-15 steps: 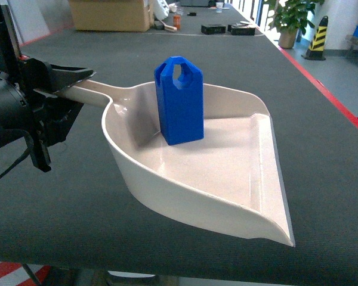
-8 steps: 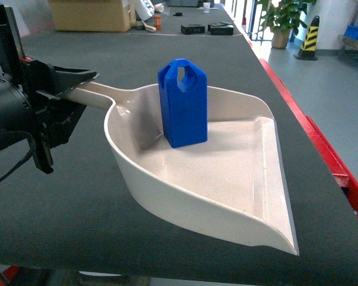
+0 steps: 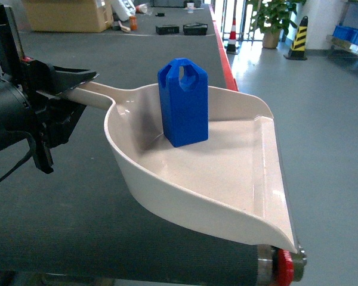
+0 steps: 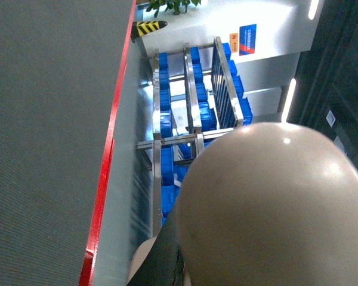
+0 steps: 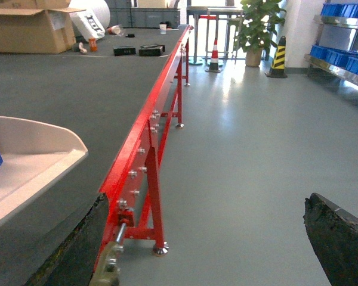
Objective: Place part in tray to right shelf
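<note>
The head view shows the whole cream tray point(image 3: 227, 179) filling mid-frame with the blue part point(image 3: 183, 102) standing upright inside near its back wall, while the right wrist view catches only the tray's corner at left above the dark conveyor belt point(image 5: 59, 83), its red edge and grey floor. The left gripper point(image 3: 62, 83), at left of the head view, pinches the tray's handle. The right gripper's fingers point(image 5: 337, 238) sit spread at the lower frame corners, holding nothing.
</note>
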You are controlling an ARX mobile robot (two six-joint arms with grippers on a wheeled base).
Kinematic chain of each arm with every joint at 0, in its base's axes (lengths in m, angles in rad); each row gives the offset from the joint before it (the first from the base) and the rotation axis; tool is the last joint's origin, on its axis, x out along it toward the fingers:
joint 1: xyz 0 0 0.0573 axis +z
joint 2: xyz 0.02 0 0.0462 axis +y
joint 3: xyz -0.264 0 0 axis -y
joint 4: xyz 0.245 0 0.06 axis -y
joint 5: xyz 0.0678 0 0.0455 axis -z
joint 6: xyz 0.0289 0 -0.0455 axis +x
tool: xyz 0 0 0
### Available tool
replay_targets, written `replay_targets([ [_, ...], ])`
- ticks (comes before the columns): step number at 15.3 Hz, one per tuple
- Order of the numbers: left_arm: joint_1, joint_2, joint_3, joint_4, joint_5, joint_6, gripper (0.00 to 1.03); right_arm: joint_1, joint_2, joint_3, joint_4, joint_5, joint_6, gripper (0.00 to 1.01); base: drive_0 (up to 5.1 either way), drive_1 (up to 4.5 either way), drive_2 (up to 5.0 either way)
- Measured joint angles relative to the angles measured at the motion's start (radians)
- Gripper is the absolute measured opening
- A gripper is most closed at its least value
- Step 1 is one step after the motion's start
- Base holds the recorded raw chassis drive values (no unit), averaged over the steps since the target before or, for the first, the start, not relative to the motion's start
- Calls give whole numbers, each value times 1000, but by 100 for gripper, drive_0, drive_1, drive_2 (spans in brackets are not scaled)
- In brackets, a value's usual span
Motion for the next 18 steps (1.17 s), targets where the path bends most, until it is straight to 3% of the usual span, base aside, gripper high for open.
replay_targets([
  [18, 0, 1, 0, 0, -1, 0, 16, 0, 0, 0, 0, 0, 0, 98, 507, -238, -238],
])
